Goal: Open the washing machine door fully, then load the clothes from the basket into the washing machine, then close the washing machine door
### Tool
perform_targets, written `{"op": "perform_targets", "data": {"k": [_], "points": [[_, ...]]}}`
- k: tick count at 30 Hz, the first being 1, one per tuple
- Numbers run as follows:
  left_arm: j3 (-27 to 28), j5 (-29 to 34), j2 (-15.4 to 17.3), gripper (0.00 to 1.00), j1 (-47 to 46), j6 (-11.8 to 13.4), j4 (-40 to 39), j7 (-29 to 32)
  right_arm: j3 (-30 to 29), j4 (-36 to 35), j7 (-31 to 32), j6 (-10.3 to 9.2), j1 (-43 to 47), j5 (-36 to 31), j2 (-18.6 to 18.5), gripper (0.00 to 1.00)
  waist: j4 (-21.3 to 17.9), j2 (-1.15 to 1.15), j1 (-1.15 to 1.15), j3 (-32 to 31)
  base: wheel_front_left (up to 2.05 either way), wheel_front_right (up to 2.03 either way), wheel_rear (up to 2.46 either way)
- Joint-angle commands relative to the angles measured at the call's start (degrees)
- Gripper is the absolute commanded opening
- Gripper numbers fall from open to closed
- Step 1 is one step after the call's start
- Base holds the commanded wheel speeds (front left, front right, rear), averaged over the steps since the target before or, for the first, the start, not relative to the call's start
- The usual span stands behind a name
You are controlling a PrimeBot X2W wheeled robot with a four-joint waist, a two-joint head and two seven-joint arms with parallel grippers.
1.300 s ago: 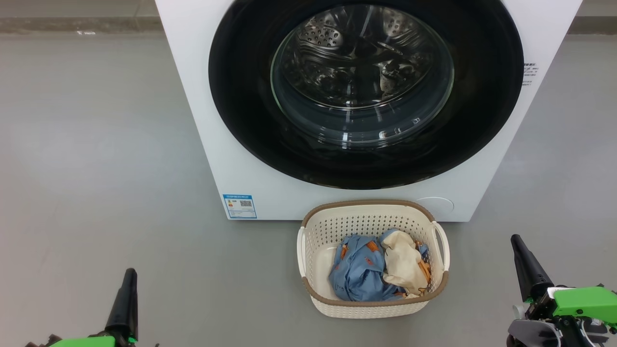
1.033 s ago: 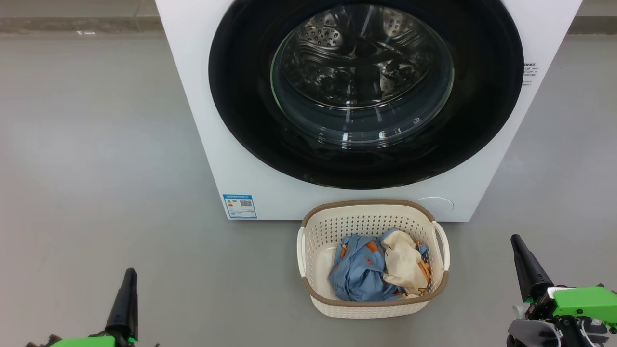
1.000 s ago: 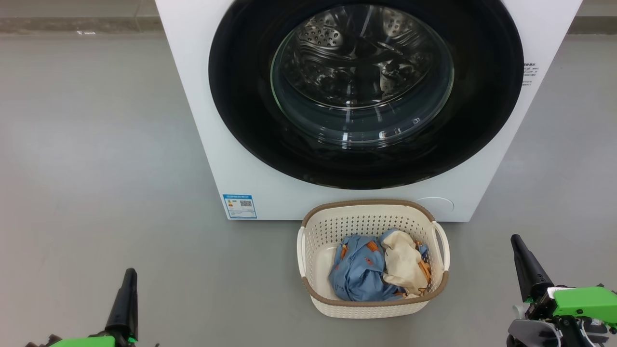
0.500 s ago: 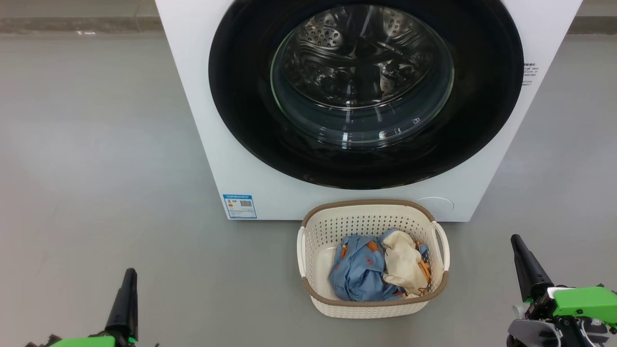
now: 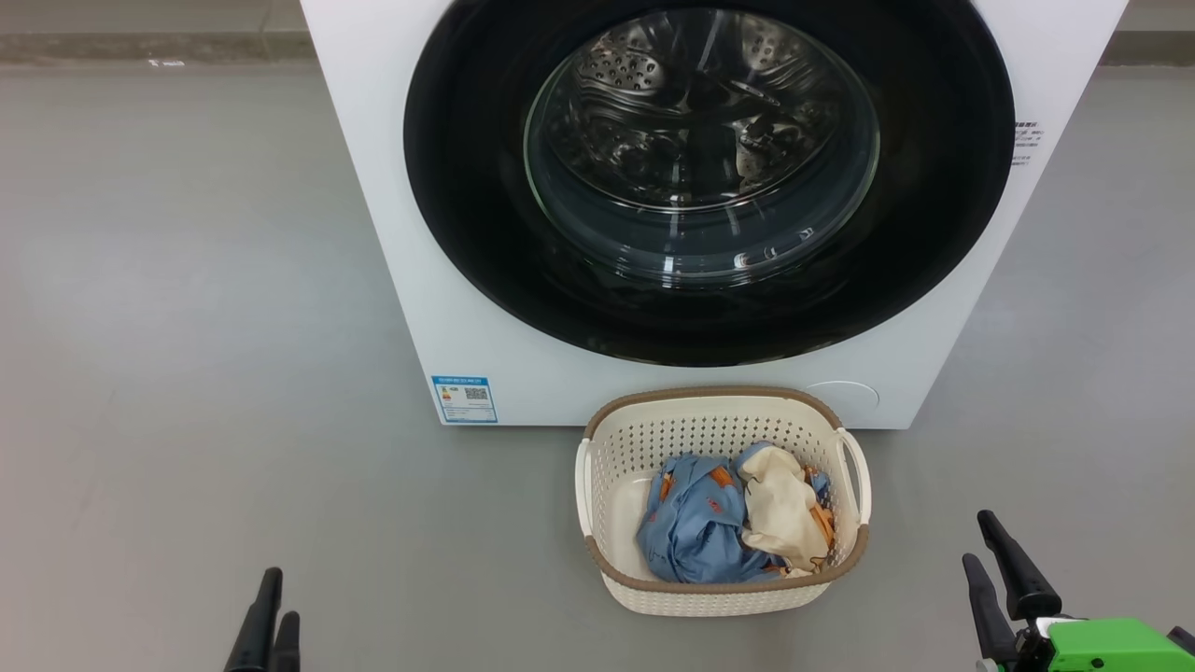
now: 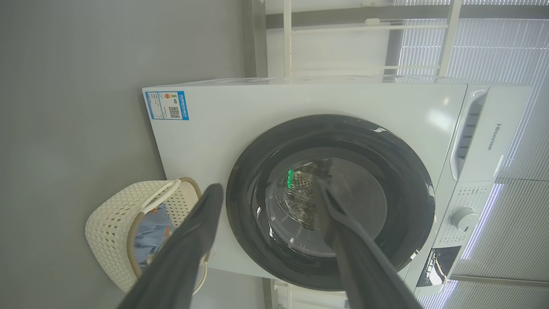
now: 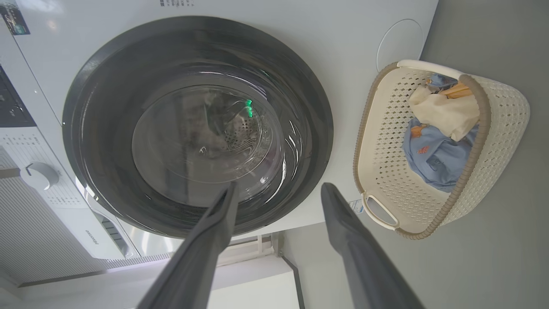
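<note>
The white washing machine [image 5: 373,168] stands straight ahead. Its door [image 5: 467,243], a black rim around a bulging glass window, lies flat against the front. The basket [image 5: 724,398] sits on the floor just before the machine. Inside it lie the clothes [image 5: 695,527]: a light blue piece on the left and a cream one [image 5: 780,509] on the right. My left gripper [image 5: 277,607] is low at the left and my right gripper [image 5: 978,541] low at the right. Both are open, empty and well short of the basket. In the wrist views the left gripper [image 6: 268,186] and right gripper [image 7: 279,186] show spread fingers pointing at the door [image 6: 244,193].
Bare grey floor [image 5: 187,327] spreads to both sides of the machine and around the basket. A blue label [image 5: 464,399] marks the machine's lower left corner. The control dial [image 6: 465,219] and the drawer handle [image 6: 469,124] sit on the panel above the door.
Both grippers have gone from shut to open. Both have also dropped lower in the head view. The machine, basket and clothes have not moved.
</note>
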Motion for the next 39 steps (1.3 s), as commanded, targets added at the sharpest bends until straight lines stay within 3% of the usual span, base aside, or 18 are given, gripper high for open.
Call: {"op": "perform_targets", "data": {"k": [1,16,39], "points": [[0.0,0.4,0.8,1.0,-1.6,0.0,-1.6,-0.6,0.2,-1.8,-0.3,0.02,-1.6,-0.2,-0.8,1.0,0.0,0.0,0.08,-0.1,0.0,0.0,0.0],[-0.3,4.7,1.7,1.0,-2.2,0.0,-4.4,-3.2,2.1,-3.1,-3.3,0.07,-2.6,-5.4,-2.5,1.0,0.0,0.0,-0.01,0.1,0.0,0.0,0.0],[-2.6,26.3,3.8,1.0,-2.9,0.0,-6.1,-7.0,6.2,-5.5,-7.1,0.13,-4.3,-23.1,-5.6,1.0,0.3,0.0,-0.01,0.1,0.0,0.0,0.0]]}}
